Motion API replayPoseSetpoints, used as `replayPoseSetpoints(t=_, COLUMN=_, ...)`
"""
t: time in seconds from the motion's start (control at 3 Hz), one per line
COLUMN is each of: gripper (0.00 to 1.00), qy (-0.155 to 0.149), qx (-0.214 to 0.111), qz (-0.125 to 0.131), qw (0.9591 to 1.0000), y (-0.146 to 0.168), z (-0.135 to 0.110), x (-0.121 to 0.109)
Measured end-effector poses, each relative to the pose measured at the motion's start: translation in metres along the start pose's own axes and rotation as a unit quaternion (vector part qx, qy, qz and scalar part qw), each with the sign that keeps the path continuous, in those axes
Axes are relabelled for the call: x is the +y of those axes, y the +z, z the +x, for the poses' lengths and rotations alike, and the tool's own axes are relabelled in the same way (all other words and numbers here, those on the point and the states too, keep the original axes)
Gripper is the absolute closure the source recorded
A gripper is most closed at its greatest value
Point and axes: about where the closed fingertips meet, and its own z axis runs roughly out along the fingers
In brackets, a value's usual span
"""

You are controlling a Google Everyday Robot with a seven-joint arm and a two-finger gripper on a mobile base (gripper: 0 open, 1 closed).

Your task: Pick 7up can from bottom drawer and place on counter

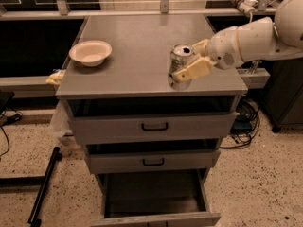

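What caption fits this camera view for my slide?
The gripper, shut on the 7up can, holds it over the counter; bottom drawer open below.

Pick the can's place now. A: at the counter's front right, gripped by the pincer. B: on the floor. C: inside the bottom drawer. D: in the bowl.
A: the pincer is shut on the can at the front right of the counter; whether the can touches the top cannot be told. The open bottom drawer shows no can.
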Motion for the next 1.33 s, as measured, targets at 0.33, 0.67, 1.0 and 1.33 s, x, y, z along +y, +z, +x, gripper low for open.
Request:
replayPoseSetpoints(t=0.33, gripper=1.00, qy=-0.017, qx=-0.021, qz=0.018, qw=0.9995, y=-0.011, z=-0.028, x=-0.017)
replayPoseSetpoints(t=0.67, gripper=1.00, qy=-0.017, qx=-0.021, qz=0.018, qw=0.9995, y=-0.011, z=-0.028, x=-0.017)
replayPoseSetpoints(t=1.0, gripper=1.00, qy=-0.012, qx=-0.008, qz=0.014, qw=0.9998, y=0.003, z=-0.027, x=-0.029)
replayPoseSetpoints(t=1.33, gripper=1.00, qy=0.002, qx=0.004, qz=0.015, qw=0.9999, y=0.017, z=-0.019, x=-0.050)
